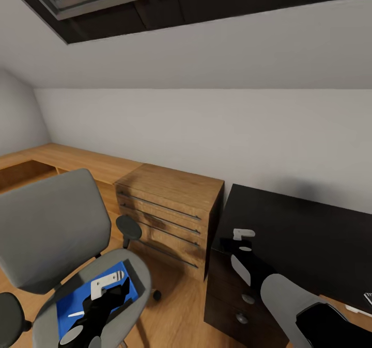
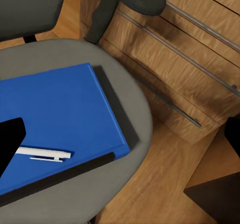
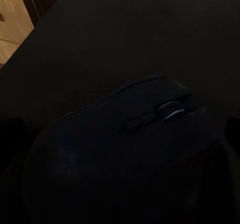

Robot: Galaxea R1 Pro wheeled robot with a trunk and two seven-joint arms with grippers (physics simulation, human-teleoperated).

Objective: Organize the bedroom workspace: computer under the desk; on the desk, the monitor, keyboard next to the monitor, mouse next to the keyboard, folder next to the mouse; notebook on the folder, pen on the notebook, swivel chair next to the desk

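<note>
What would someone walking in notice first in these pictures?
Probably the bright blue folder lying on the grey seat of the swivel chair, with a white pen on top of it and the left gripper just above. Next, the black mouse seen close up on the glossy black desk, which stands beside a wooden dresser.

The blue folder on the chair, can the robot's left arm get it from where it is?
Probably yes. The left gripper hovers right over the folder on the swivel chair seat, nothing between them. Only the pen lies on it and might roll off.
</note>
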